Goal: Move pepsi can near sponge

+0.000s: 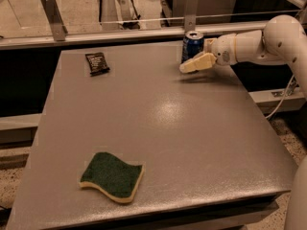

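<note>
At the near left of the grey table (158, 123) lies the sponge (111, 176), flat, green side up, with its pale yellow base showing along the near edge. It sits close to the table's near edge, and nothing touches it. At the far left, well apart from the sponge, a small black packet (97, 63) lies flat near the far edge.

Right of centre, the can (193, 43) stands upright close to the table's far edge, with its silver top showing. It is far from the sponge, across the table on the diagonal.

The gripper (192, 63) is at the can's lower right, low over the table, with its pale tip reaching across in front of the can's base. It is just beside the can or touching it; which one cannot be told. The gripper's fingers are spread apart, but whether they are closing or clamped on the can cannot be told either.

The white arm (254, 44) comes in from the right edge, roughly level with the can.
</note>
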